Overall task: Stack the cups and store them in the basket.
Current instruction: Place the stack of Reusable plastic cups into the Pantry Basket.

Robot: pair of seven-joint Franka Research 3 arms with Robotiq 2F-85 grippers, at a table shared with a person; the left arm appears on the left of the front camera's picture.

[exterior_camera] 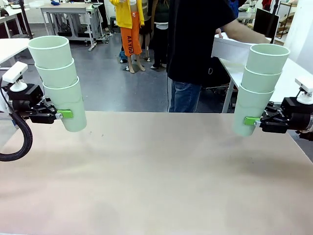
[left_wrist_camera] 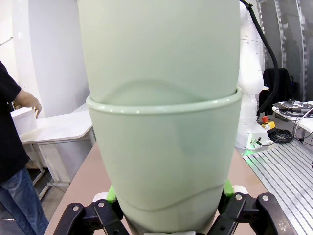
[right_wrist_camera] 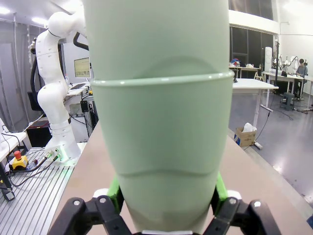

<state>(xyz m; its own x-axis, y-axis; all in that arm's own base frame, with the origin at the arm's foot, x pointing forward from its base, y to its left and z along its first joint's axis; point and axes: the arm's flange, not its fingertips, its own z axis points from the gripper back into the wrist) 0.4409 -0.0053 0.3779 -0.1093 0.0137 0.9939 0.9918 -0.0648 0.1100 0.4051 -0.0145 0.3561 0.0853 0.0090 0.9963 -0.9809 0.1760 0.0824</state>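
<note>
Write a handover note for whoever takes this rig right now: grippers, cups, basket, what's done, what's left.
Left gripper: shut on the bottom cup of the left stack, three cups, leaning outward.
Right gripper: shut on the bottom cup of the right stack, also three, leaning outward.
Basket: seemingly the white bin on the side table beyond the far right corner, with the person's hand at it.
Done: six cups nested into two stacks.
Left: join the stacks, store them in the bin.

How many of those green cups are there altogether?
6. Three form the left stack, held by the left gripper over the table's left side; three form the right stack, held by the right gripper. More could hide inside.
</note>
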